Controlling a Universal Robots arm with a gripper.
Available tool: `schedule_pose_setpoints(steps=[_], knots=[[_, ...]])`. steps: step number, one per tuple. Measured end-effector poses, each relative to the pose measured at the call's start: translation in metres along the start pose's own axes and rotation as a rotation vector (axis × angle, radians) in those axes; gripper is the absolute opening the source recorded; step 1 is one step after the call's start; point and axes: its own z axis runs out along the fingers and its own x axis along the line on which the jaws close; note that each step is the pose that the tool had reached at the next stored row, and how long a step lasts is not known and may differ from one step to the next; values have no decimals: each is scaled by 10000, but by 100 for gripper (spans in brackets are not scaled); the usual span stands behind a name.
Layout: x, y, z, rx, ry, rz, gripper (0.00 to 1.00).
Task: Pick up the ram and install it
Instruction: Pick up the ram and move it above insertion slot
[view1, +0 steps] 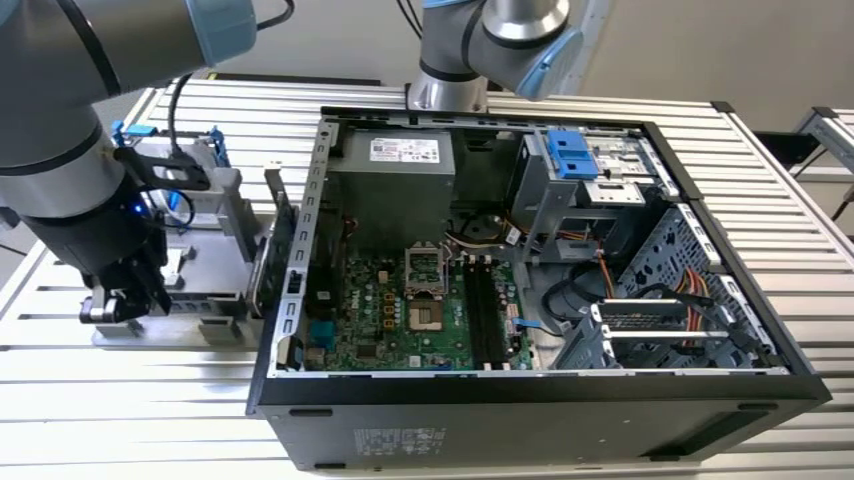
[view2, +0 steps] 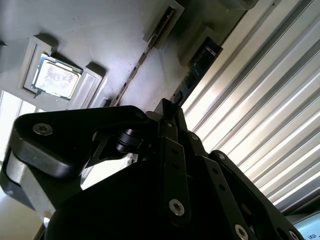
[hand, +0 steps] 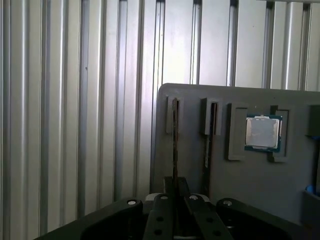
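Observation:
The ram (hand: 175, 131) stands on edge in a slot of the grey parts tray (hand: 190, 165), nearest the tray's edge. In the second wrist view it is a dark stick (view2: 198, 64) running up to the fingertips. My gripper (hand: 175, 183) sits over one end of it, and its fingers (hand: 167, 189) are pressed close on both sides of the stick. The ram still rests in its slot. In the exterior view my gripper (view1: 115, 303) hangs low over the tray (view1: 200, 312), at the left of the open computer case (view1: 534, 400). The motherboard's long black memory slots (view1: 486, 310) lie inside the case.
A second slim stick (hand: 207, 142) stands in the neighbouring tray slot, and a square processor chip (hand: 262, 132) lies beside it. A silver drive with blue clips (view1: 180, 160) sits at the tray's back. Another arm's base (view1: 447, 90) stands behind the case. Ribbed metal table (view1: 120, 420) all around.

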Motion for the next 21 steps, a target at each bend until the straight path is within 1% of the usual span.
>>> schedule_pose_setpoints(steps=[15,21], knots=[[-2,1,-18,-3,-3,54,0],[-2,1,-27,-103,-18,204,0]])
